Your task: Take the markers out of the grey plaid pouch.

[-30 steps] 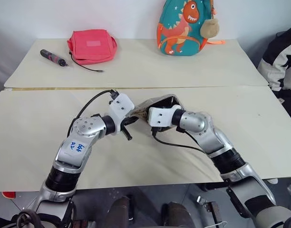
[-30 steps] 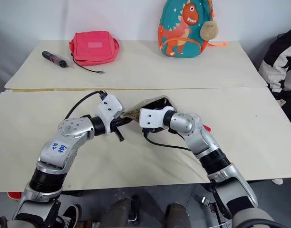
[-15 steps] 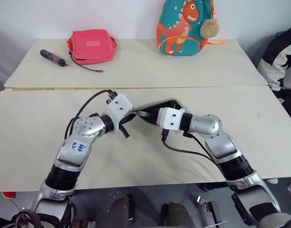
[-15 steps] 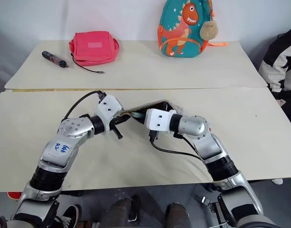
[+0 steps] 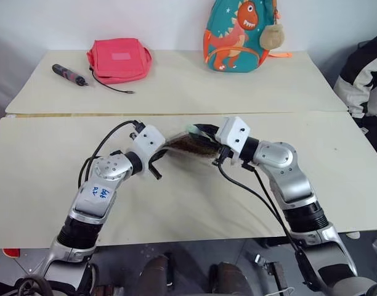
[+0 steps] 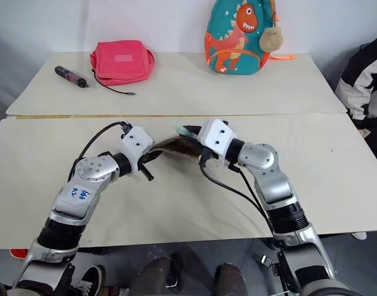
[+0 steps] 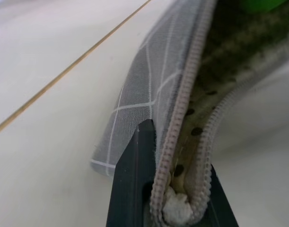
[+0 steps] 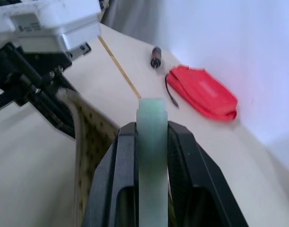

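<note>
Left eye view: the pouch (image 5: 190, 145) hangs above the near bench (image 5: 47, 179), stretched between the two grippers, speckled lining facing up. Left gripper (image 5: 159, 155) has its jaws pressed together on the pouch's end; the left wrist view shows a black finger (image 7: 135, 189) flat against the grey plaid fabric beside the zipper edge. Right gripper (image 5: 208, 137) is at the pouch's other end, its jaws pinching a pale green, flat-ended piece (image 8: 152, 142) upright between them, as the right wrist view shows. What that piece is cannot be told. No red-capped marker can be made out. On the far bench (image 5: 176, 92) lie a red bag (image 5: 119, 59), a dark tool (image 5: 69, 74) beside it, and a dinosaur backpack (image 5: 238, 34) standing well apart from them.
</note>
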